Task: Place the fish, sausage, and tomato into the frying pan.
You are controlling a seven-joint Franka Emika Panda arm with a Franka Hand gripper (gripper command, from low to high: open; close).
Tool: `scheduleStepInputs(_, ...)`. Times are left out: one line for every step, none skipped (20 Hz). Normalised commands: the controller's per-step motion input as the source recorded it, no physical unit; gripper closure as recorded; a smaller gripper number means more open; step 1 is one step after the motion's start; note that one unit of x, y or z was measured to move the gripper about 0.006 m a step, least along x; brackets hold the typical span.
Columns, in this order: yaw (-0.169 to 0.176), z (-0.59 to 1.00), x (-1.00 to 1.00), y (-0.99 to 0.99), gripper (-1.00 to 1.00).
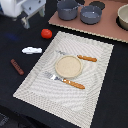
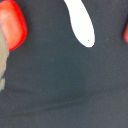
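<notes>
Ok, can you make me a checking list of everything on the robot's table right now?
Surface: dark table with a striped placemat and a brown board behind.
Job's things: tomato, fish and sausage lie apart on the table; frying pan on the board holds none of them.
Clutter: beige plate, knife, fork, grey pot, beige bowl.
Pincer: pincer hangs at the exterior view's top left; open.
Cables: nothing seen.
Surroundings: nothing seen.
</notes>
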Motion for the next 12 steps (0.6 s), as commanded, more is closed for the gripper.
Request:
scheduleStepInputs(0.000, -0.63, -0.20, -0.95, -1.00)
scheduleStepInputs(0.000, -0.61, -0.18, -0.87, -1.00)
scheduleStepInputs(0.000, -0.59, -0.16, -0.84, -1.00)
scheduleStepInputs(0.000, -0.58, -0.17, -0.81, -1.00)
scheduleStepInputs(0.000, -0.55, -0.17, -0.78, -1.00)
scheduleStepInputs(0.000, -0.53, -0.17, -0.72, -1.00)
scheduleStepInputs(0.000, -0.50, -0.15, -0.64, -1.00)
scheduleStepInputs(0.000, -0.47, -0.09, -0.55, -1.00)
scheduleStepInputs(0.000, -0.46, -0.05, -0.48, -1.00)
scheduleStepInputs(0.000, -0.45, 0.00, -0.41, -1.00)
scheduleStepInputs(0.000, -0.46, 0.00, -0.36, -1.00)
scheduleStepInputs(0.000, -0.49, 0.00, -0.35, -1.00)
